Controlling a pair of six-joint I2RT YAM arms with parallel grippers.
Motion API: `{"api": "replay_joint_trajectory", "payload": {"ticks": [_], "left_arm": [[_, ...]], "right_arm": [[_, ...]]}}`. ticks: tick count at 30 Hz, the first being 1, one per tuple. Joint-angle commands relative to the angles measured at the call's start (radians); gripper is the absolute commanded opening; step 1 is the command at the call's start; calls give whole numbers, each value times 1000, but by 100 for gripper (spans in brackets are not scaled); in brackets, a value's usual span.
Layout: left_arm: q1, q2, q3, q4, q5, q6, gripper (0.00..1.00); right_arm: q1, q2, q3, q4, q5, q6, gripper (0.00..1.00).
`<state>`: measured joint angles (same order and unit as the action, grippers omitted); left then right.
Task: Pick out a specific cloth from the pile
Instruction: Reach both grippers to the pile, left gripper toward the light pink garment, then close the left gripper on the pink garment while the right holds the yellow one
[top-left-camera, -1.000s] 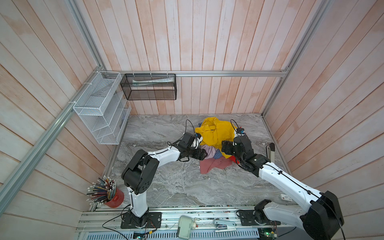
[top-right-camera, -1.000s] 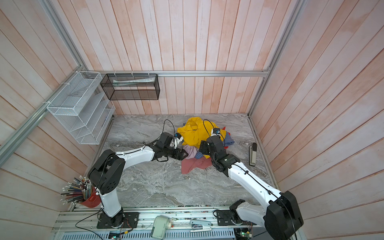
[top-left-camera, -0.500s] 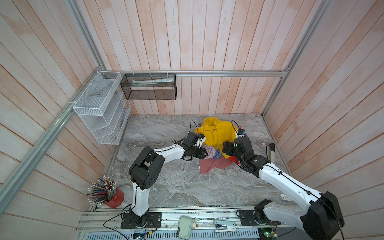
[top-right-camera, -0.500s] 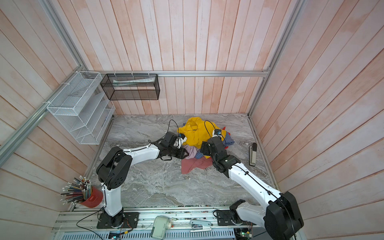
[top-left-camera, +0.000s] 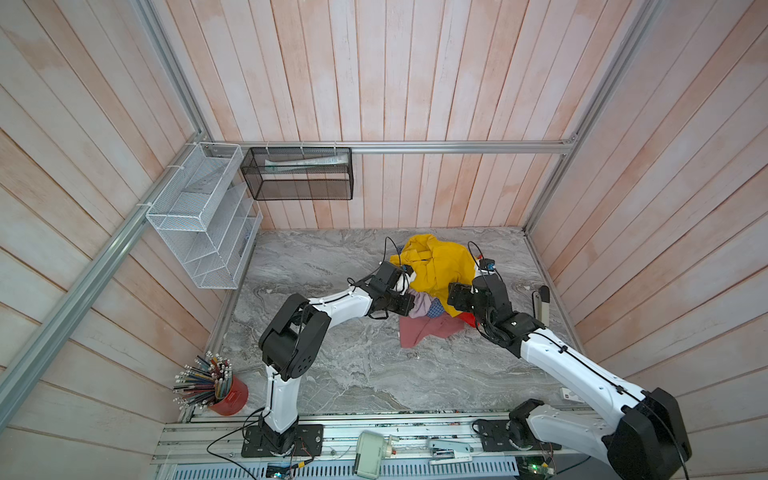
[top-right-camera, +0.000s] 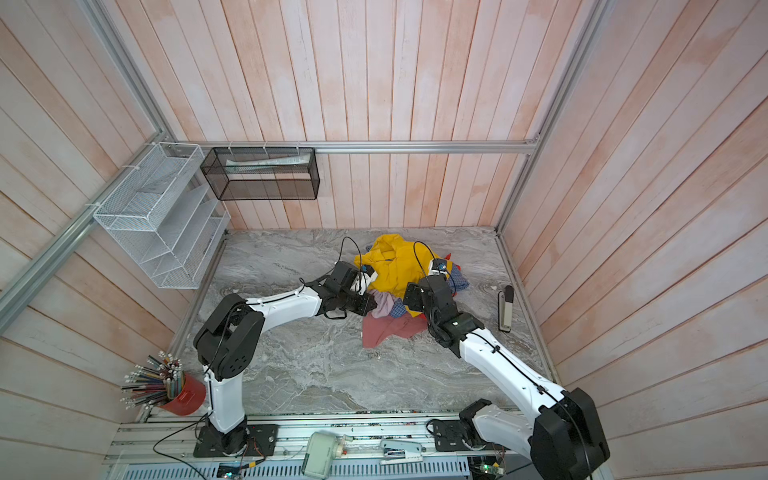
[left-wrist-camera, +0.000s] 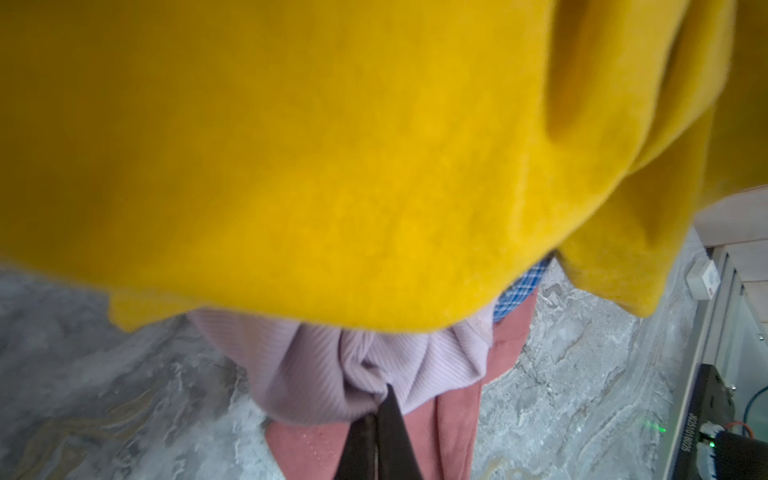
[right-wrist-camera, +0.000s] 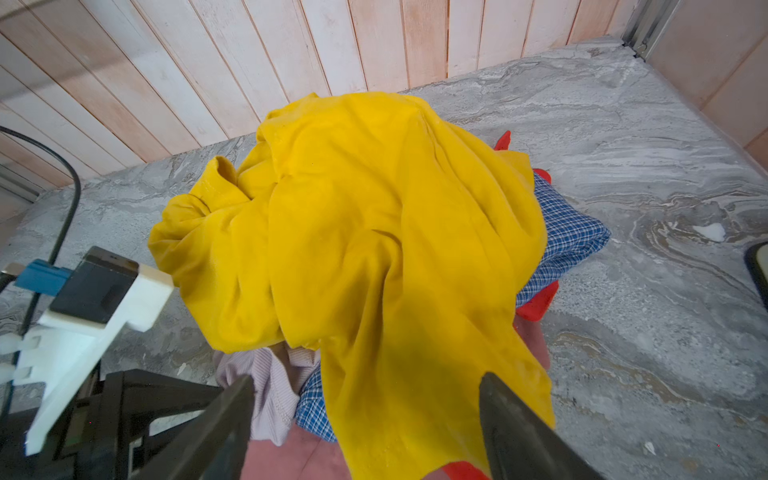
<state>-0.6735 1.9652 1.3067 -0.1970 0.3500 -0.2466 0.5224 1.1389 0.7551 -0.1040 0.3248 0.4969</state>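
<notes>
Since one second ago, left gripper (left-wrist-camera: 380, 419) has advanced to the left edge of the pile (top-right-camera: 399, 266), and its jaws have closed, pinching a fold of the cloth (left-wrist-camera: 316, 374). The left arm reaches low, elbow bent. The cloth lies under the yellow garment (right-wrist-camera: 374, 228), on the rose-red cloth (top-left-camera: 419, 332). Farther right, right gripper (right-wrist-camera: 365, 390) is over the garment's near edge, jaws spread, arm extended forward.

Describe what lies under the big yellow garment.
Peeking from beneath the yellow garment: the pale lilac cloth, blue checked fabric, a bright red piece and a rose-red cloth. How far each extends underneath is covered.
</notes>
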Motion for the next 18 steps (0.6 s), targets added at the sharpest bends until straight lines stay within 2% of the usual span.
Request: {"api": "replay_joint_trajectory", "payload": {"ticks": [1,8,18], "left_arm": [[-22,-63,29,-27,-56,36,0],[-39,-135,52,-60,-113,75,0],[-58,-186,148,-134,-168,153,0]], "right_arm": [[-6,-19,-13,17,9,4,85],[-7,-25,-27,42,8,8,85],[-17,16,-101,172,-104,87,86]]}}
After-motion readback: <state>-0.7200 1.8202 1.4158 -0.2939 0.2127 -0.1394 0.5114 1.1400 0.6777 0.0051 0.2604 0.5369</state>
